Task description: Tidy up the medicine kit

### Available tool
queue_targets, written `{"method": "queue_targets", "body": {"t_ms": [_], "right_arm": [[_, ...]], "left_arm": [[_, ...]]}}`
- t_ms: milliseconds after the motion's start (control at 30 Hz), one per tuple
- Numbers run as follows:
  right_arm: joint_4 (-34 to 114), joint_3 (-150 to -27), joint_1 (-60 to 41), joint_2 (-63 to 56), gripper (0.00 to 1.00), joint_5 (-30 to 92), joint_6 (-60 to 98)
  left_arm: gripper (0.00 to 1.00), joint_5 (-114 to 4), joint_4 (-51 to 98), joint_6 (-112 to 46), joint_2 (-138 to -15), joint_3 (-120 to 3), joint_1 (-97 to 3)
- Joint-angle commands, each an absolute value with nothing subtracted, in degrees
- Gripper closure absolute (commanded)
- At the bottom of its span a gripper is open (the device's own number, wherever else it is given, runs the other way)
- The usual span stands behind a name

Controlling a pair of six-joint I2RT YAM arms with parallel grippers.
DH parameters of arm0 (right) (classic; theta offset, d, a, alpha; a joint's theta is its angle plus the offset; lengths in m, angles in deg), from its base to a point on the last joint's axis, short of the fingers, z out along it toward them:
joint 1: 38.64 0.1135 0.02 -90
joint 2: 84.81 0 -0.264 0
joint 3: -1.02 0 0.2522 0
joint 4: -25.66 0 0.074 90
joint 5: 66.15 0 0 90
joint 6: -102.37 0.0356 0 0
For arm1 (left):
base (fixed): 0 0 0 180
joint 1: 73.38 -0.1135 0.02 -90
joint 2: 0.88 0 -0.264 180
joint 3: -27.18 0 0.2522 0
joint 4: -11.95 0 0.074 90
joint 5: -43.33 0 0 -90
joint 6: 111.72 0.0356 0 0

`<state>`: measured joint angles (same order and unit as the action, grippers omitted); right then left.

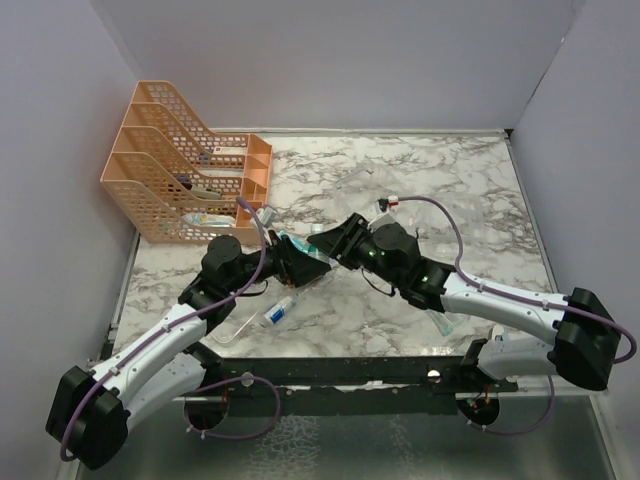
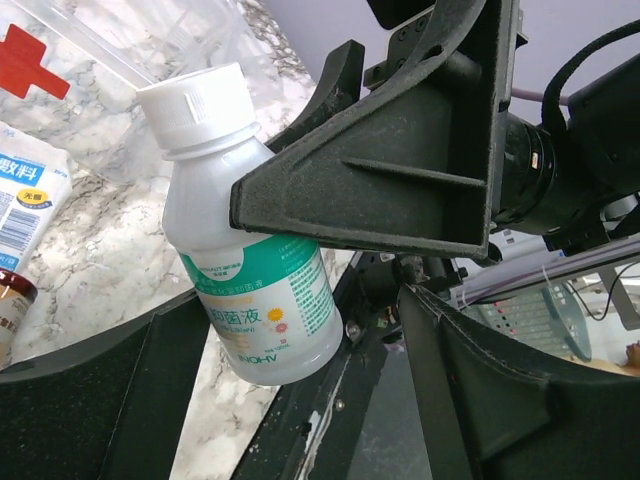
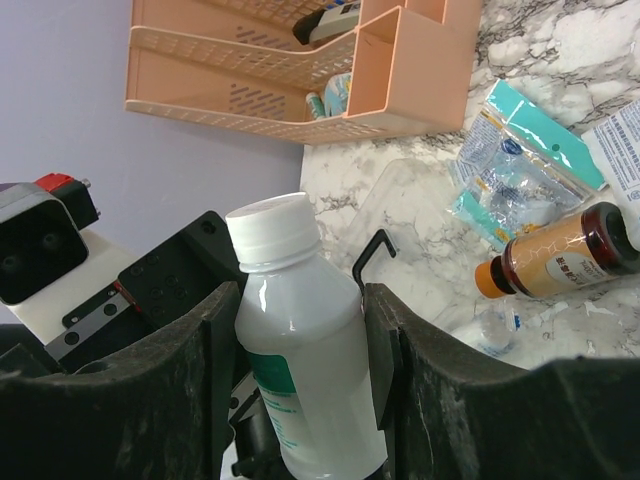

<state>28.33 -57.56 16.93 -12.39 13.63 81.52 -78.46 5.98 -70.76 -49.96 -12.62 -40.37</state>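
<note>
A white bottle (image 3: 305, 350) with a white cap and green label is held off the table, my right gripper (image 3: 300, 330) shut on its body. In the left wrist view the same bottle (image 2: 250, 270) hangs with its base between my left gripper's (image 2: 300, 335) fingers, which stand apart on either side without clamping it; the left gripper is open. The two grippers meet over the middle of the table, left gripper (image 1: 288, 262) facing right gripper (image 1: 338, 245). The medicine kit (image 3: 405, 205), clear plastic, lies on the marble below. A red cross (image 2: 30, 58) shows beside clear plastic.
An orange mesh file rack (image 1: 180, 170) stands at the back left. A brown bottle with an orange cap (image 3: 560, 255), a teal packet (image 3: 520, 160), a blue-and-white box (image 2: 25, 200) and a small tube (image 1: 282, 310) lie loose around the grippers.
</note>
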Motion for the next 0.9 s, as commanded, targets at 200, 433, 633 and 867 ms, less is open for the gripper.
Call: {"method": "queue_targets", "body": {"t_ms": [200,433,633,867], "right_arm": [[25.98,-56.82,17.57,-14.22,0.63,16.14,81.36],[25.36,-55.64,17.47,-16.01,0.53,19.29,78.39],[32.65,-57.59,17.50,-18.88,0.39,20.61,72.06],[39.38,-59.93,17.49,-18.65,0.38,25.93,68.59]], "left_arm": [[0.40,-81.21,0.00,-72.61,-50.87,-12.60,-40.24],[0.57,-78.84,2.76,-68.80,-51.22,-13.23,-40.25],[0.59,-79.50,15.65,-56.31,-50.60,-18.09,-40.23],[0.60,-86.23,19.50,-50.97,-49.67,-21.04,-40.16]]}}
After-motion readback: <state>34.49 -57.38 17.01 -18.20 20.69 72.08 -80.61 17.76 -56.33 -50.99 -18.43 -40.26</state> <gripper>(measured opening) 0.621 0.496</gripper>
